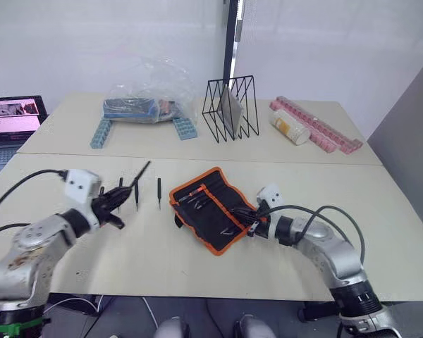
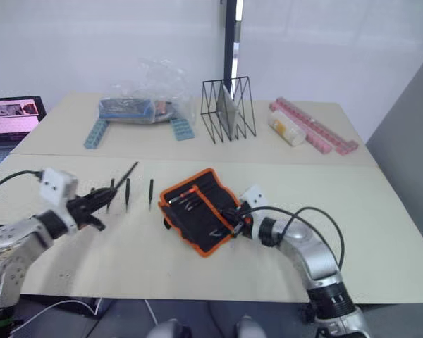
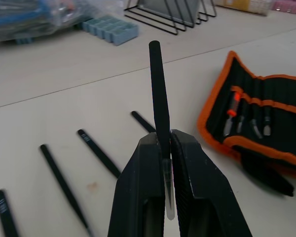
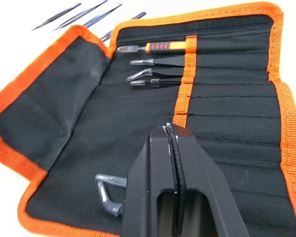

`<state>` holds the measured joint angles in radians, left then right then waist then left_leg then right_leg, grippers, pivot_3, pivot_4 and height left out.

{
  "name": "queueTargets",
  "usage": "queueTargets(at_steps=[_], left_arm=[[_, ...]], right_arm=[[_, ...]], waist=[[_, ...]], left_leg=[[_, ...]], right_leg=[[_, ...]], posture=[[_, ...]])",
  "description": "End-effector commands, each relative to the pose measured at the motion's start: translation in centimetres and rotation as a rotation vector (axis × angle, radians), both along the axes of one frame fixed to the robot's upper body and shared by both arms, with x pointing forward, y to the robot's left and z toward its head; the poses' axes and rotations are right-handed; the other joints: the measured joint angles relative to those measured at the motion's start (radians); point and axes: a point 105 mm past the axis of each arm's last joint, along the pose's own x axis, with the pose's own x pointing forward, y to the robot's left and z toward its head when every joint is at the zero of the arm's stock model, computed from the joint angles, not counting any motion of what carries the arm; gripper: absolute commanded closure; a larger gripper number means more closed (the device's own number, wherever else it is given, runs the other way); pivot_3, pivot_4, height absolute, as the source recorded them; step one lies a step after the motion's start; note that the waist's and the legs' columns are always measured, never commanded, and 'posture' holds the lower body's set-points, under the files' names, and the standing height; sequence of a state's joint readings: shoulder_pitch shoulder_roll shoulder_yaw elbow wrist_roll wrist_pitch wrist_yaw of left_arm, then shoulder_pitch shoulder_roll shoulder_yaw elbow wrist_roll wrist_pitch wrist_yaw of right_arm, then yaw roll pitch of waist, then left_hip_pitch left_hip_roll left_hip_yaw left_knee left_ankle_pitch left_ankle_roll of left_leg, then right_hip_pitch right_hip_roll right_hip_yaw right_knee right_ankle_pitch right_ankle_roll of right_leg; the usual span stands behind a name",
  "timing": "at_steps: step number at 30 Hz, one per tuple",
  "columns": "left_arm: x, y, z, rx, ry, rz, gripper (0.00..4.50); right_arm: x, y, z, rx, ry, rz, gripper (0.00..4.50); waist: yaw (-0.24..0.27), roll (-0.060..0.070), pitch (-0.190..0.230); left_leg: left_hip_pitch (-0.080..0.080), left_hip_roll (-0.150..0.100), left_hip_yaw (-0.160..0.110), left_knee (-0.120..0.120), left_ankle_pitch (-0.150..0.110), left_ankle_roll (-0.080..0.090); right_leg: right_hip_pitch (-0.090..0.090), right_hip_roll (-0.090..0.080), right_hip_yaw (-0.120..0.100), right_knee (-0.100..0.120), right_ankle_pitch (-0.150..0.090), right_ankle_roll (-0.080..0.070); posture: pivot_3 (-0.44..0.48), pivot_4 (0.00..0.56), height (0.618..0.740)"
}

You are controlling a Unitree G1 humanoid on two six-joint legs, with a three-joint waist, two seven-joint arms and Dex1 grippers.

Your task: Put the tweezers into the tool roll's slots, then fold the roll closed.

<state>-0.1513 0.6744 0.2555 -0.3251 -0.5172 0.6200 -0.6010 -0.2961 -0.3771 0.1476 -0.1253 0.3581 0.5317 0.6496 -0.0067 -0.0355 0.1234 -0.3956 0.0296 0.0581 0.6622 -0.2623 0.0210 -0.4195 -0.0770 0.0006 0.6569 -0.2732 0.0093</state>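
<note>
The tool roll point(image 1: 210, 208) lies open in the middle of the table, black with orange edging. Its slots point(image 4: 222, 98) hold an orange-handled tool point(image 4: 158, 47) and a few metal-tipped tools. My right gripper point(image 4: 168, 131) is shut, its tips down on the slot fabric near the roll's right edge point(image 1: 248, 224). Left of the roll, my left gripper point(image 3: 166, 137) is shut on one black tweezer point(image 3: 158, 89), which stands up between the fingers. Several more tweezers point(image 1: 136, 193) lie on the table just beyond that gripper point(image 1: 118, 203), one of them point(image 1: 158, 191) closest to the roll.
On the far table stand a black wire rack point(image 1: 230, 109), a clear plastic bag of items point(image 1: 148, 95), two blue toothed bars point(image 1: 101, 132), pink bars point(image 1: 317, 127) and a lying jar point(image 1: 289, 128). A laptop point(image 1: 14, 120) sits far left.
</note>
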Motion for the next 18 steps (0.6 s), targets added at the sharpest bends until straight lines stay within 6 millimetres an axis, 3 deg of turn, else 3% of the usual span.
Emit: queueTargets(at_steps=[1,8,12,18], left_arm=[[0.4,-2.9,0.8,0.015,-0.025,-0.113,4.5],[1.3,-7.0,0.5,0.036,0.002,-0.253,4.5],[0.9,-9.1,0.3,0.039,0.04,-0.335,4.5],[0.1,-9.6,-1.5,0.076,0.153,-0.347,4.5]], right_arm=[[0.4,-0.7,0.4,0.032,-0.049,-0.073,4.48],[0.2,-1.7,-0.6,0.071,-0.046,-0.141,4.48],[-0.6,-1.3,-2.9,-0.001,0.015,-0.124,4.48],[-1.4,-2.0,-6.6,-0.164,0.133,-0.139,4.48]], waist=[[-0.001,0.0,0.0],[-0.005,0.0,0.0],[-0.006,0.0,0.0],[-0.007,0.0,0.0]], left_leg=[[0.0,0.0,0.001,0.0,0.0,0.0],[0.001,0.0,0.001,0.001,0.0,0.0],[0.001,0.0,0.002,0.001,0.0,0.0],[0.007,0.001,0.002,0.002,0.0,0.001]], right_leg=[[0.0,0.001,0.0,0.0,0.0,0.0],[0.0,0.003,-0.001,0.001,0.0,0.0],[-0.001,0.004,0.0,0.001,0.0,0.0],[0.006,0.006,0.002,0.001,0.0,0.0]], posture=[[0.0,0.15,0.737],[0.0,0.15,0.737],[0.0,0.15,0.737],[0.0,0.15,0.737]])
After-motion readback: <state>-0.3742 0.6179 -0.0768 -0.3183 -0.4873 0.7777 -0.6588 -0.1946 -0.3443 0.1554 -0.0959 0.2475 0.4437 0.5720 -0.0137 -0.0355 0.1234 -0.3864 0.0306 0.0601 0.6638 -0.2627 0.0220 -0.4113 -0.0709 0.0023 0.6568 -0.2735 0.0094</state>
